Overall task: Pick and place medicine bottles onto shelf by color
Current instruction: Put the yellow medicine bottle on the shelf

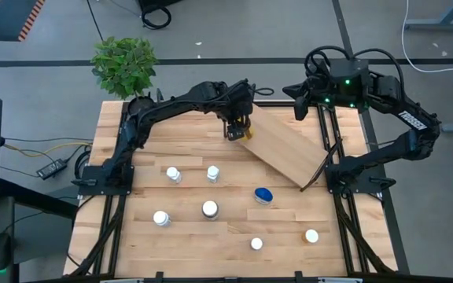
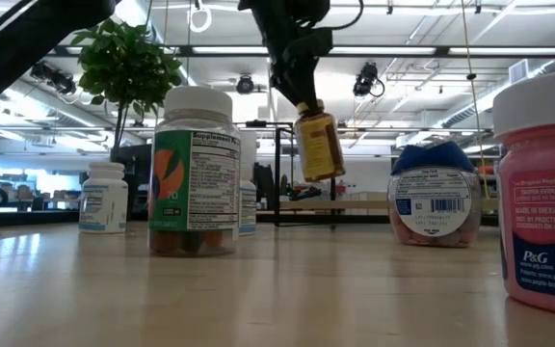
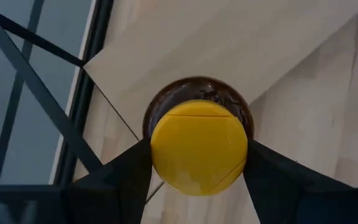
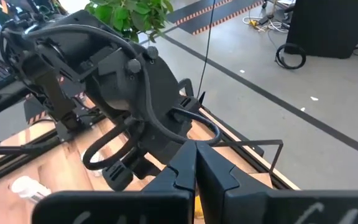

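My left gripper is shut on an amber bottle with a yellow cap, held above the left corner of the tilted light-wood shelf. In the low view the bottle hangs in the air. Several white-capped bottles and a blue-capped one stand on their bases on the table. My right gripper is shut and empty at the far right, above the shelf's far end. My left gripper pinches the bottle's yellow cap by two opposite sides between its two fingers. The fingers come from above, pointing down. The bottle hangs below them, slightly tilted, clear of the table and the shelf.
The shelf's black wire frame stands beside the board. A potted plant is at the far left corner. In the low view a green-labelled bottle, a blue-capped one and a pink one stand near the front.
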Controlling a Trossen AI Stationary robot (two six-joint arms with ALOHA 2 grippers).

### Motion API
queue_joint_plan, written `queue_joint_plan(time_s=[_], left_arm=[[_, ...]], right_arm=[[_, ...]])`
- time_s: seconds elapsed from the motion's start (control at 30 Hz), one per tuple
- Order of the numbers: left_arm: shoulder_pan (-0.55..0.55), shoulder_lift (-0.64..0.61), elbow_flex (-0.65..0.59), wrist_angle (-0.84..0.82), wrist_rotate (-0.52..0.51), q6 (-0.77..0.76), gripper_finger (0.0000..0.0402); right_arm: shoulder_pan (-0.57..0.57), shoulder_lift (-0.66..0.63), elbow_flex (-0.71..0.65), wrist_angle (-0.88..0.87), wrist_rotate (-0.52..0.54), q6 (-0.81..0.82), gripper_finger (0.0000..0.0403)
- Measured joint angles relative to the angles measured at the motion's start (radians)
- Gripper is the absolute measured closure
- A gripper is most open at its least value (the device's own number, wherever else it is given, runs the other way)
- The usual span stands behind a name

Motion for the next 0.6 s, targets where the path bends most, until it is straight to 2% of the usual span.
queue_joint_plan(time_s=[0.37, 0.6], left_arm=[[0.014, 0.040, -0.001, 0.018, -0.010, 0.215, 0.0166], [0.020, 0.051, -0.001, 0.029, -0.015, 0.243, 0.0164]], right_arm=[[0.003, 0.000, 0.000, -0.004, 0.000, 0.025, 0.0391], [0.003, 0.000, 0.000, -0.004, 0.000, 0.048, 0.0391]])
